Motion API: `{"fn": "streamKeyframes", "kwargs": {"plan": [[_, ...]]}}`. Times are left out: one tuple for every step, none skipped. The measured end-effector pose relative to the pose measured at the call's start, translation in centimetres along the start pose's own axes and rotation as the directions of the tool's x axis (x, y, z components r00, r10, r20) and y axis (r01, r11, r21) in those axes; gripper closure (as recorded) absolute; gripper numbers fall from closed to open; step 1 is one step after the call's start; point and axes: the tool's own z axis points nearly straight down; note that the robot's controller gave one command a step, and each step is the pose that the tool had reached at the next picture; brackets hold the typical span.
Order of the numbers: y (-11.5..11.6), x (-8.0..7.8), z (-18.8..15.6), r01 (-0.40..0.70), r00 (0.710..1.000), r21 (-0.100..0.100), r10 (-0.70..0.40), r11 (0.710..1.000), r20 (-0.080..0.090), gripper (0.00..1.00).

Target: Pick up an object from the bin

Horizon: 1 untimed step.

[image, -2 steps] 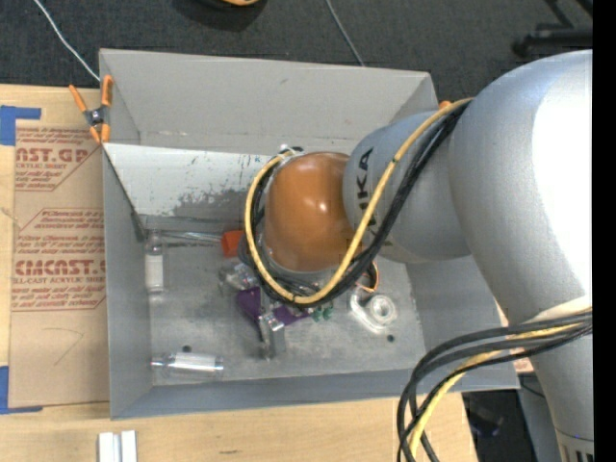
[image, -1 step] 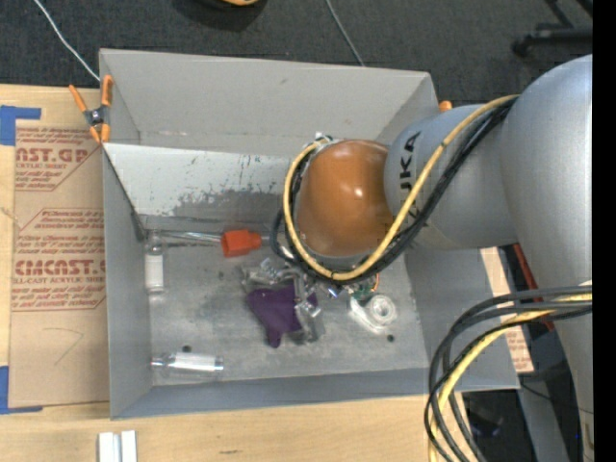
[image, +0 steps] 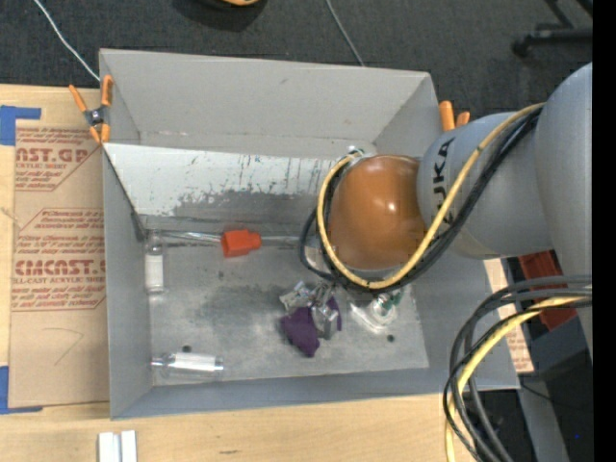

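Arm (image: 510, 176): enters from 3 o'clock, its bulk covering the bin's right rim and the right wall.

Wrist: a rounded brown dome cover (image: 375, 210), ringed by yellow and black cables, hangs over the floor's right half.

Claw (image: 316, 308): down at the floor at about 5 o'clock, right at the top edge of a purple lump (image: 300, 333); whether it is clenched or released cannot be told from this angle.

Purple lump: crumpled and soft-looking, on the floor near the front wall at 5 o'clock, seemingly touching the claw.

Neighbour: a clear plastic piece (image: 373, 314) lies just beside the claw at 4 o'clock, close to the right wall.

Bin (image: 260, 94): grey metal, steep walls, scuffed back slope.

Left side: a white vial (image: 154, 268) sits against the left wall at 9 o'clock; a clear tube (image: 188, 362) lies in the front-left corner at 7 o'clock.

Back edge: an orange block (image: 241, 242) at 11 o'clock, on a thin clear rod (image: 183, 238) along the foot of the back slope.

Open room: the bare floor at the middle and left, between the vial, the tube and the lump.
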Motion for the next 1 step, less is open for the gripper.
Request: {"fn": "streamKeyframes", "kwargs": {"plan": [[-0.01, 0.0, 0.0, 0.0, 1.0, 0.0, 0.0, 1.0, 0.0, 1.0]]}}
